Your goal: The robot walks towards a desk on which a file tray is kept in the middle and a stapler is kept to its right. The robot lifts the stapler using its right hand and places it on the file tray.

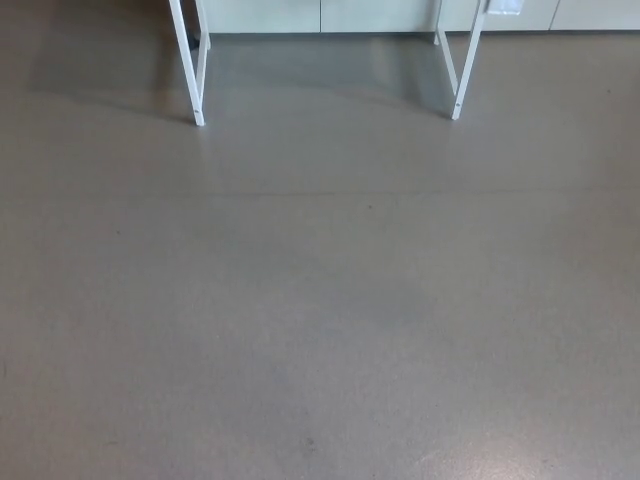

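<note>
Neither the file tray nor the stapler shows in the head view. Only the desk's white legs appear at the top: a left leg (193,70) and a right leg (464,65), with the desktop above them out of the picture. Grey floor (320,300) fills nearly the whole view. No part of my arms or hands is visible.
Pale cabinet fronts (320,14) run along the top edge behind the desk legs. A faint seam line (300,192) crosses the floor from side to side a little on this side of the legs' feet.
</note>
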Motion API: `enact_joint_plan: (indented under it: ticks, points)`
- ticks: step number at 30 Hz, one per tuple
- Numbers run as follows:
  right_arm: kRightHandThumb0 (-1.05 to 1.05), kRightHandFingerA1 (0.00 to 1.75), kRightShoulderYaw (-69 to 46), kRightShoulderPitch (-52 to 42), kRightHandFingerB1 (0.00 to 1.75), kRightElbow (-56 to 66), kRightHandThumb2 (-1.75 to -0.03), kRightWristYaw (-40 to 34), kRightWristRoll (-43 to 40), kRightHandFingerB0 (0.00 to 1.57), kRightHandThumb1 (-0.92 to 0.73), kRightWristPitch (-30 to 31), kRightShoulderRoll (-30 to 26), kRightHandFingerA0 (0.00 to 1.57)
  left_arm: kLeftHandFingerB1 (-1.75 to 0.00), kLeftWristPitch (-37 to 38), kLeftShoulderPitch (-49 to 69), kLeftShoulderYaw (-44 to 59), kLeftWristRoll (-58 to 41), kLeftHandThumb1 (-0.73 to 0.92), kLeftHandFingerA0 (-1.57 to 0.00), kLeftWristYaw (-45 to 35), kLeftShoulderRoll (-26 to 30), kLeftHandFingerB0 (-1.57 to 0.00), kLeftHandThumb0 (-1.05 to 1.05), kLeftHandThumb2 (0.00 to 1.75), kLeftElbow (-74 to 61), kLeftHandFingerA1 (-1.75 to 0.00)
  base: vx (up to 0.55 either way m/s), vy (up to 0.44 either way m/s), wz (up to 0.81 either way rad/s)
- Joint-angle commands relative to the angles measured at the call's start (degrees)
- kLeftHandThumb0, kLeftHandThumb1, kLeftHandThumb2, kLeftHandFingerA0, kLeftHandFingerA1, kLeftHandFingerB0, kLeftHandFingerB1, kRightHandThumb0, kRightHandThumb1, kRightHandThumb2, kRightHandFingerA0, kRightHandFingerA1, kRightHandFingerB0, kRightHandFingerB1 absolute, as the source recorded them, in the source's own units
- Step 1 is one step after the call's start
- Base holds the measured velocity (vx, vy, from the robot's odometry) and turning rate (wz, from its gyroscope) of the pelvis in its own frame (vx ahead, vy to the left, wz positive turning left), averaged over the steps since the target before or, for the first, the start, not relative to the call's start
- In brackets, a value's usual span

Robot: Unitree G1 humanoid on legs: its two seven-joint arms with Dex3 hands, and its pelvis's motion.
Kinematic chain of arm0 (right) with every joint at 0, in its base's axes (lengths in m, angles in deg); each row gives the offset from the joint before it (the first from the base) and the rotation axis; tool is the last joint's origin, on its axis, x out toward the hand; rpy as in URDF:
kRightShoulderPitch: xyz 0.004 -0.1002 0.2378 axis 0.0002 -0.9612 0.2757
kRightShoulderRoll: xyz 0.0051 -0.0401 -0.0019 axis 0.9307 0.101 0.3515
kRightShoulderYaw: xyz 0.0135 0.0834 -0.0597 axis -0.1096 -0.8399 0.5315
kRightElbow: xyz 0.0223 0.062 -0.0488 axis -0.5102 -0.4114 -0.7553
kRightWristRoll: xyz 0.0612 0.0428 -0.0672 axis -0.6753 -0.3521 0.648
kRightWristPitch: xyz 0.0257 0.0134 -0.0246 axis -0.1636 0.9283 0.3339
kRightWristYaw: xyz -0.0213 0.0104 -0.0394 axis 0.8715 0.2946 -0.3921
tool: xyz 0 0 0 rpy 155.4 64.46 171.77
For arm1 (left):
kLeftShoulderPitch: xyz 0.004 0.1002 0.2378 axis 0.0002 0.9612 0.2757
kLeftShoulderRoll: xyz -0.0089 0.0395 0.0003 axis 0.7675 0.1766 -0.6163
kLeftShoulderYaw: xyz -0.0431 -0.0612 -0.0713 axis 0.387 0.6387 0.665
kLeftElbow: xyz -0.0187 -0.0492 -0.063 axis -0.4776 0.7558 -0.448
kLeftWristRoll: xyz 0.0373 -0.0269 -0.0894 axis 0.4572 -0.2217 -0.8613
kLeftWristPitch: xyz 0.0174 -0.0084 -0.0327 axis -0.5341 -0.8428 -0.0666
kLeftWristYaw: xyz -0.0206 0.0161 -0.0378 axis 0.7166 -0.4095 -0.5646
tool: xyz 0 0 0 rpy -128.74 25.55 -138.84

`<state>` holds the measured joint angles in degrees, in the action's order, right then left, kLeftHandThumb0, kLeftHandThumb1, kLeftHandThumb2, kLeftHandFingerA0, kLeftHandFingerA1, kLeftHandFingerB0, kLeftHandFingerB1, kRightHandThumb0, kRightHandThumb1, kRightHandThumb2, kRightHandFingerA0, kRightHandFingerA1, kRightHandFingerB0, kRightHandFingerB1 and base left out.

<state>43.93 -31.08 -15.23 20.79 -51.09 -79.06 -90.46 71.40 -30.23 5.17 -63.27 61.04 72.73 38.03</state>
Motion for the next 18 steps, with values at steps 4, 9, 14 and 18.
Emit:
enact_joint_plan:
  ticks: [4, 9, 14, 18]
  points:
    - [-0.67, 0.49, 0.11, -0.21, 0.42, -0.96, -0.79, 1.70, -0.61, 0.14, -0.48, -2.69, -0.60, 0.10, -0.57, 2.58, 0.88, -1.22, 1.97, 0.55, -0.28, 0.16, 1.56, -0.39, -0.52, 0.92, -1.07, -0.54, 0.00, 0.000, 0.00]
    - [-0.69, 0.50, -0.19, 0.42, 0.43, -2.81, -0.79, 0.86, -0.72, 0.14, -0.47, -4.44, 0.06, 0.09, -0.55, 1.35, 0.00, -0.16, 0.73, 0.53, -0.29, 0.61, 1.07, -0.36, -0.50, 0.90, -0.05, -0.54, 0.02, 0.016, 0.07]
    - [-0.70, 0.48, -0.36, -0.02, 0.43, -2.36, -0.80, 0.61, -0.68, 0.15, -0.48, -4.31, -0.06, 0.09, -0.58, 1.49, 1.15, -0.09, 0.72, 0.55, -0.29, 0.10, 1.24, -0.39, -0.51, 0.92, -1.82, -0.55, -0.01, 0.001, 0.05]
    - [-0.65, 0.50, -1.33, -0.24, 0.43, -2.29, -0.77, 1.85, -1.96, 0.13, -0.48, -4.80, 0.13, 0.09, -0.44, 2.92, 1.25, -0.31, 1.56, 0.76, -0.37, -0.55, 1.79, -0.37, -0.50, 0.65, -1.19, -0.48, 0.09, 0.178, -0.09]
